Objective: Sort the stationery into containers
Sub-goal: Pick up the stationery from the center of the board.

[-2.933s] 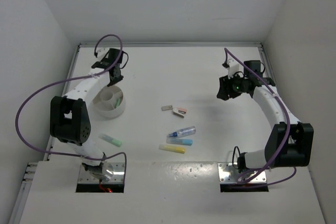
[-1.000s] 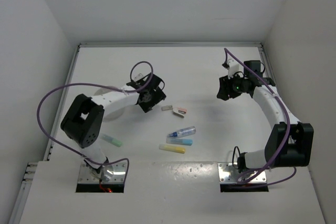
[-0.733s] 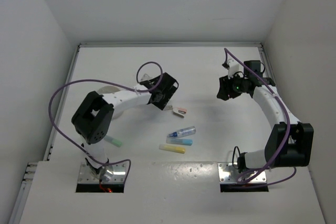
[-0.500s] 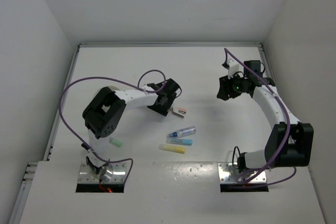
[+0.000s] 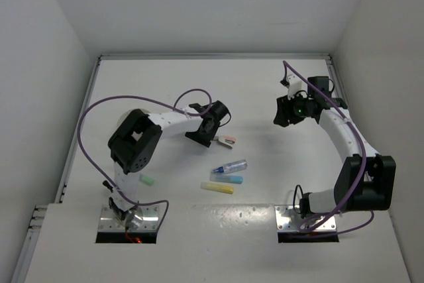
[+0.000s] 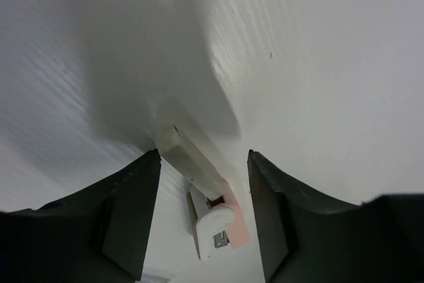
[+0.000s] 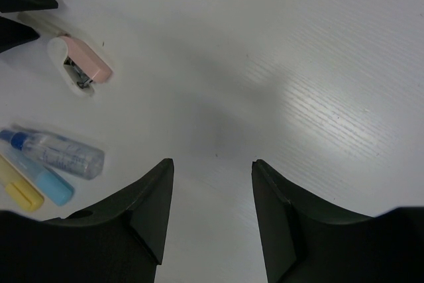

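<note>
1. The left pincer is spread wide, low over the bench, and grips nothing. A tan eraser lies slantwise on the surface between its fingers.
2. A pink stapler lies just beside one end of the eraser.
3. The right pincer is spread as well and holds nothing. It hangs over bare bench, well apart from the stationery.
4. Nearer the arm bases, a clear tube, a blue marker and a yellow marker lie close together. A mint marker lies alone by the left arm.
5. The bench is white and finely ribbed, with soft grey shadows under both pincers.
6. Plain white walls close it in on the left, far and right sides.
</note>
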`<state>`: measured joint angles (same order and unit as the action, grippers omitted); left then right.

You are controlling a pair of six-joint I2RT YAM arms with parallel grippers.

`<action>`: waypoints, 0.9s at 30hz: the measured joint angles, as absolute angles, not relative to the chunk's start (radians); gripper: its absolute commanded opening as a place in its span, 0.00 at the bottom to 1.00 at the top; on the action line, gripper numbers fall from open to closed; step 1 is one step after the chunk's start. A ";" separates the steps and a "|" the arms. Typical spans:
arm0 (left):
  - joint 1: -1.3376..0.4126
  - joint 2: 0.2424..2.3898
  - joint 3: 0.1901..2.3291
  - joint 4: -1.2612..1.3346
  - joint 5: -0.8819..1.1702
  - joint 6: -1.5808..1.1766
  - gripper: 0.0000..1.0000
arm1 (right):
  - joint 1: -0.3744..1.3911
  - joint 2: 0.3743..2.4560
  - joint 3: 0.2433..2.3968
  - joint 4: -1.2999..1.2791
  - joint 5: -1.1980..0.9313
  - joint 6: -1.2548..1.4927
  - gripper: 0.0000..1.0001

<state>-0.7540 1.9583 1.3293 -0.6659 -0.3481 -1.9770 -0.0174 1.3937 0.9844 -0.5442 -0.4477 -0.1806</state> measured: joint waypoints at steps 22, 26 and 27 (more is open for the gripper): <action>-0.706 1.929 1.427 -0.800 -0.527 -1.904 0.00 | -0.023 1.368 0.984 -0.545 -0.456 -0.180 0.51; -0.641 1.714 1.494 -0.839 -0.675 -1.752 0.00 | -0.024 1.363 0.984 -0.545 -0.459 -0.180 0.51; -0.609 1.665 1.526 -0.850 -0.711 -1.710 0.00 | -0.024 1.362 0.984 -0.545 -0.460 -0.180 0.51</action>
